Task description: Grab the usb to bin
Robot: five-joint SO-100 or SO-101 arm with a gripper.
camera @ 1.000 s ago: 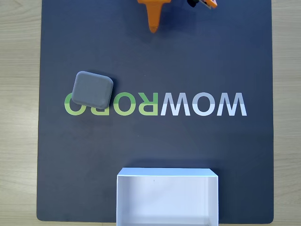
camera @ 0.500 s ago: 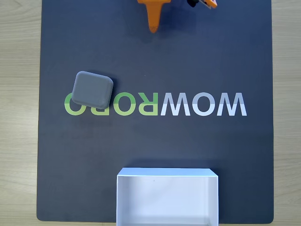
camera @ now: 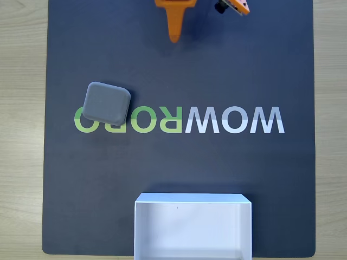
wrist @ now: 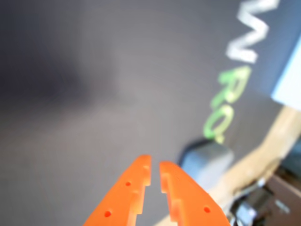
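The usb (camera: 107, 102), a small grey rounded square block, lies on the left part of the dark mat in the fixed view, over the green letters. The bin (camera: 192, 199), a white shallow box, stands at the mat's bottom edge, centre right. My orange gripper (camera: 174, 32) points down from the top edge, well away from the usb, up and to its right. In the wrist view the gripper (wrist: 155, 170) has its fingertips almost together with nothing between them. The blurred usb (wrist: 207, 160) lies just beyond them to the right, and a corner of the bin (wrist: 289, 80) shows at the right edge.
The dark mat (camera: 217, 65) carries upside-down WOWROBO lettering (camera: 233, 120) across its middle. Light wooden table (camera: 21, 108) borders it on both sides. Another orange arm part (camera: 234, 5) pokes in at the top edge.
The gripper's tip has shifted slightly left and down in the fixed view. The usb and bin lie as before.
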